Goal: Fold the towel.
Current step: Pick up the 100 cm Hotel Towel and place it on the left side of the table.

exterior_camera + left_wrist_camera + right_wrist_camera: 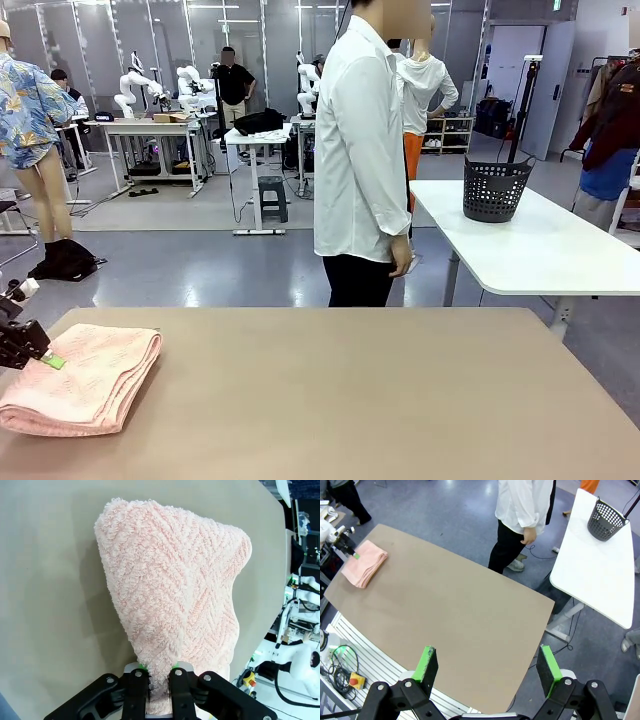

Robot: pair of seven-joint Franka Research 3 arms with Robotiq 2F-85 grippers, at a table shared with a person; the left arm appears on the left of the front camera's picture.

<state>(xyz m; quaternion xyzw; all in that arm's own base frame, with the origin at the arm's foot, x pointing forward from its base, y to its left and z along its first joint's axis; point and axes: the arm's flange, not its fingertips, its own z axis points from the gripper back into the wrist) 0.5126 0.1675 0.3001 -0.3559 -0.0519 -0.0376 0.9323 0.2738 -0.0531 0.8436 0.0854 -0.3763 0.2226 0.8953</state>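
Lying folded in a thick stack near the left edge of the tan table [350, 390], toward the robot's side, the salmon-pink towel [85, 378] shows its herringbone terry face upward. The left gripper [159, 680] is pinched onto one edge of the towel, its two green-tipped fingers [141, 677] drawn close together with the pile squeezed between them; in the front view it reaches in from the table's left edge. The right gripper [487, 665] hangs high above the robot-side edge of the table, jaws spread wide with nothing between the green pads [426, 661]. A person in a white shirt [362, 150] stands just past the far edge, one hand [402, 262] down at the side. Behind, a black mesh basket [495, 188] sits on a white table [545, 245].
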